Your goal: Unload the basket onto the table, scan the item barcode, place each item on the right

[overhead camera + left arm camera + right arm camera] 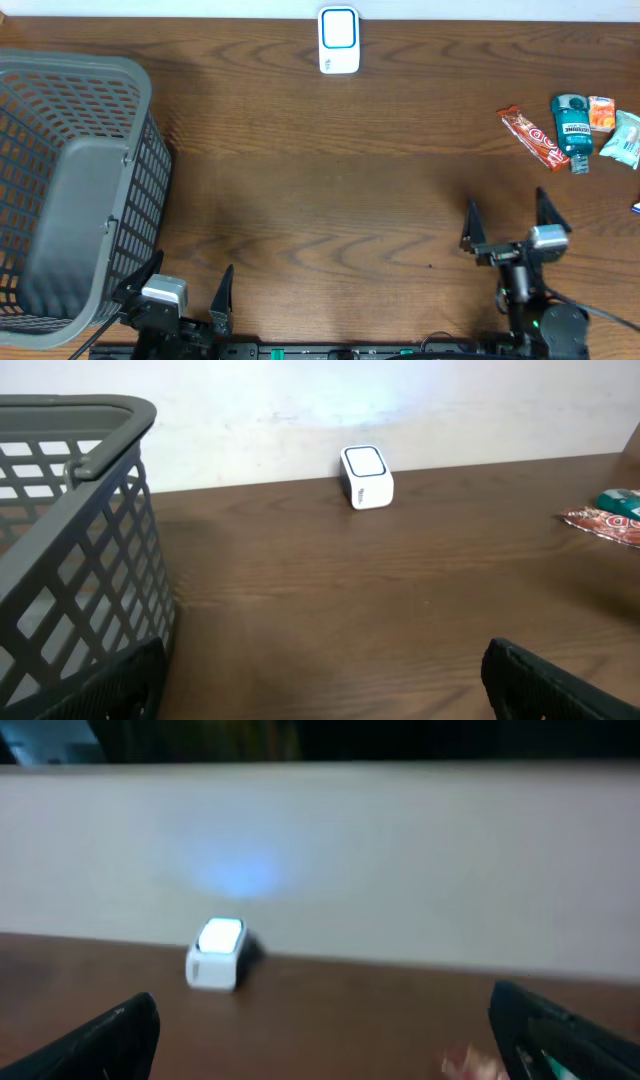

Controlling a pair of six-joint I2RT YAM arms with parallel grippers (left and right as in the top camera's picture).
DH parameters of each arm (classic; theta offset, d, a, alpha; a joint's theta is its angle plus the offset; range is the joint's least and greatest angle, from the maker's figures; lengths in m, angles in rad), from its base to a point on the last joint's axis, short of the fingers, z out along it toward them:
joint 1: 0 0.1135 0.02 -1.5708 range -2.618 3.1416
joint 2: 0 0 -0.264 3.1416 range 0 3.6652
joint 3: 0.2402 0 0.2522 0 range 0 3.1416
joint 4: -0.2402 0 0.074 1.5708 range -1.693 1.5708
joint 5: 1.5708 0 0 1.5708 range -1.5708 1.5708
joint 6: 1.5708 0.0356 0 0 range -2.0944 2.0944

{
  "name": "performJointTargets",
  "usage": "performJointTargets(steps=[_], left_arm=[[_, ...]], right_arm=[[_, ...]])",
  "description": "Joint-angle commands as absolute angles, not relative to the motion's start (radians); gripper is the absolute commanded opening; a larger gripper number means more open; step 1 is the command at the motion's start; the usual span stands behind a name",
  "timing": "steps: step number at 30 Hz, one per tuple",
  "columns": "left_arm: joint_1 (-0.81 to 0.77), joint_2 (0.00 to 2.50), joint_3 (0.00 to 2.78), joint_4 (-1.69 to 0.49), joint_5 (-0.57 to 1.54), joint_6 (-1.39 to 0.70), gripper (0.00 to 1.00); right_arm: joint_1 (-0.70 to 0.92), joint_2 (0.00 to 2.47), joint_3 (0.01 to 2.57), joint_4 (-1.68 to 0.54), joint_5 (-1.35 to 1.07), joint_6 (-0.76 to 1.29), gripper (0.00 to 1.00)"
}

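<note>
The white scanner with a blue-lit face [339, 40] stands at the table's far edge, also seen in the left wrist view [367, 477] and, blurred, in the right wrist view [216, 955]. The items lie in a cluster at the right: a red snack bar [534, 138], a teal bottle [573, 130], an orange packet [601, 113] and a pale green packet [624, 138]. No barcode shows. My left gripper [190, 285] is open near the front edge, beside the basket. My right gripper [506, 215] is open, nearer than the items, nothing between its fingers.
A large grey mesh basket [70, 190] fills the left side of the table, its wall close to my left gripper [322, 690]. The red bar [600, 525] shows at the left wrist view's right edge. Something blue pokes in at the right border [635, 207].
</note>
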State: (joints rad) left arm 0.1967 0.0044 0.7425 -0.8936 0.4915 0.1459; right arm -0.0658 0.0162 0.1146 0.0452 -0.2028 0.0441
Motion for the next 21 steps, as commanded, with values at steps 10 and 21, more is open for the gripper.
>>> performJointTargets(steps=[10,21], left_arm=[[0.201,0.003,0.743,-0.894,0.498,0.144,1.0],[0.201,0.003,0.743,-0.894,0.498,0.144,1.0]], right_arm=[[0.006,0.008,0.006,-0.077,-0.056,0.108,0.99],[0.002,0.013,0.006,-0.072,-0.058,0.108,0.99]])
